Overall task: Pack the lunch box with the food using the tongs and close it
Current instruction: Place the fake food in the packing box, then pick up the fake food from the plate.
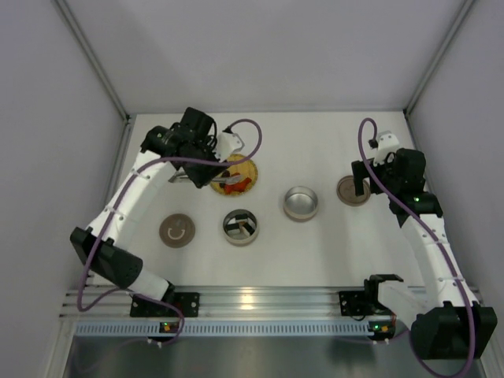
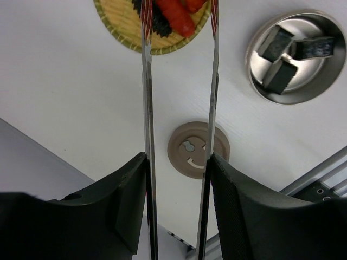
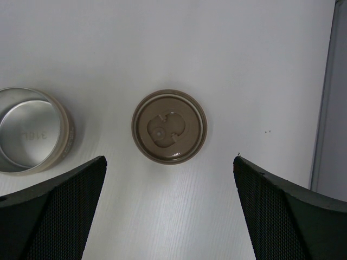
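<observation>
Left end effector (image 2: 177, 158) pinches the tongs (image 2: 146, 108), reaching over the plate (image 2: 122, 30); right end effector (image 3: 169, 162) hovers spread above a lid (image 3: 169, 126).

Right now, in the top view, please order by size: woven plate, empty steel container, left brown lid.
1. woven plate, partly hidden.
2. empty steel container and left brown lid look alike; no ranking.
</observation>
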